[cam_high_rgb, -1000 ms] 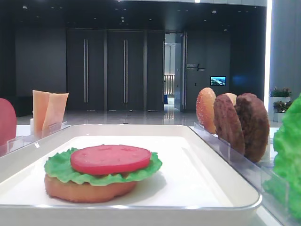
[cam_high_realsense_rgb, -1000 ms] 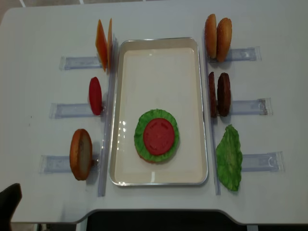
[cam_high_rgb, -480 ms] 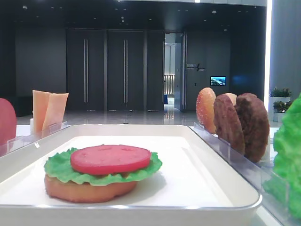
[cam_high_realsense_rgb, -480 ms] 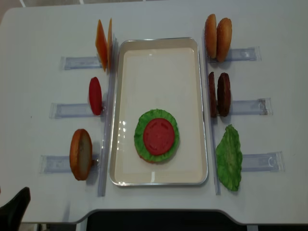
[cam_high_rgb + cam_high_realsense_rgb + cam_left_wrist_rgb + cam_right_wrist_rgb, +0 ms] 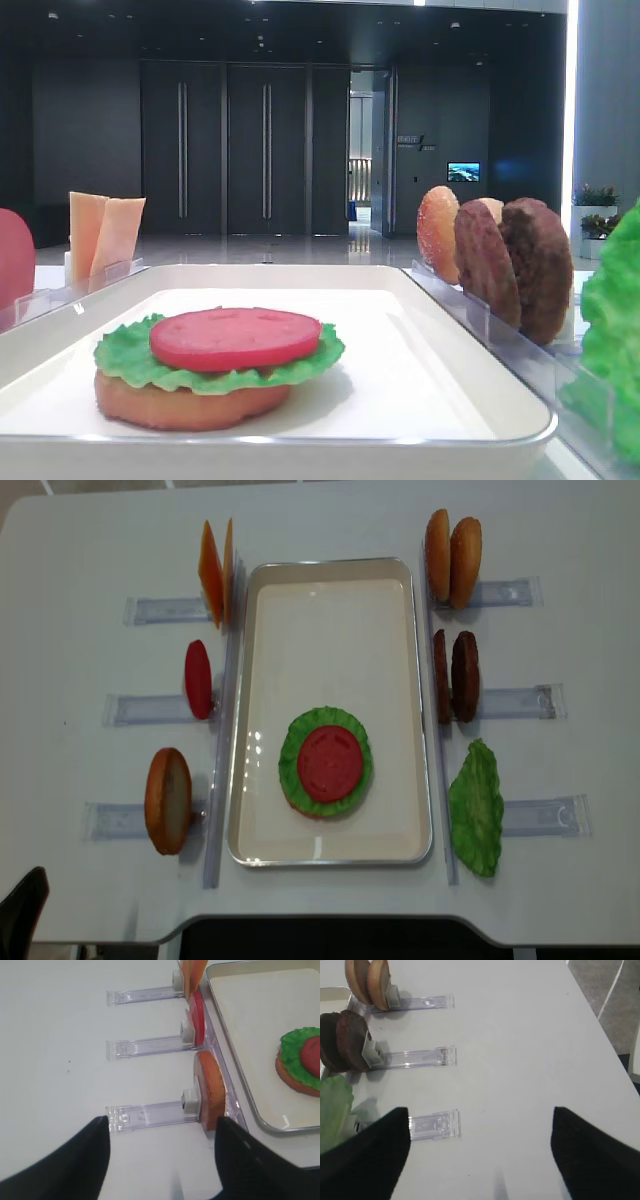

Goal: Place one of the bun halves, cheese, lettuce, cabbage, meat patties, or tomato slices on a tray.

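On the white tray (image 5: 330, 610) lies a stack: a bun half (image 5: 180, 402), lettuce (image 5: 292, 750) and a tomato slice (image 5: 330, 762) on top. Left of the tray, cheese (image 5: 213, 570), another tomato slice (image 5: 198, 678) and a bun half (image 5: 168, 800) stand upright in racks. To the right stand two bun halves (image 5: 452, 558), two meat patties (image 5: 455, 675) and a lettuce leaf (image 5: 475, 807). My left gripper (image 5: 160, 1160) hangs open and empty over the table just short of the near-left bun half (image 5: 209, 1090). My right gripper (image 5: 482, 1155) is open and empty, right of the lettuce (image 5: 332, 1110).
Clear plastic racks (image 5: 140, 708) stick out sideways from both long sides of the tray; one empty rack end (image 5: 432, 1125) lies by my right gripper's left finger. The table's front edge (image 5: 320, 920) is close behind both grippers. A dark part of my left arm (image 5: 22, 920) shows at the bottom-left corner.
The dark part of my left arm at the overhead view's bottom-left corner shifted slightly right, then back left. The food and tray have not moved.
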Tool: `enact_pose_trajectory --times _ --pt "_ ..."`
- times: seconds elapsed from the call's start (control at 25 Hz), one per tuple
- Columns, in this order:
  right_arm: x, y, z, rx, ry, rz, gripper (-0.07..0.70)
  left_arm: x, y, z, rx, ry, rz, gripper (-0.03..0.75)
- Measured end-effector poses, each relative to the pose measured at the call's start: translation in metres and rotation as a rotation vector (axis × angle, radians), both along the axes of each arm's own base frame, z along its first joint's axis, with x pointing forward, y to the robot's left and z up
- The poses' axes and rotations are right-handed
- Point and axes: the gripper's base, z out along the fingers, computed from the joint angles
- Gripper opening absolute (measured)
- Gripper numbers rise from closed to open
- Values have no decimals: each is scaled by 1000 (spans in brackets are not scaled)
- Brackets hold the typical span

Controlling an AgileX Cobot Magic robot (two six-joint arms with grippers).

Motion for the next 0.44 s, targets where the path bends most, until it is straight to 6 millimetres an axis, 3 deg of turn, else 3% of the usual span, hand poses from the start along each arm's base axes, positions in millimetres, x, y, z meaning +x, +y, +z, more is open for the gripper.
enact_pose_trajectory --times 0.44 --pt "0 0 0 0 0 0 549 0 0 0 0 -6 -2 503"
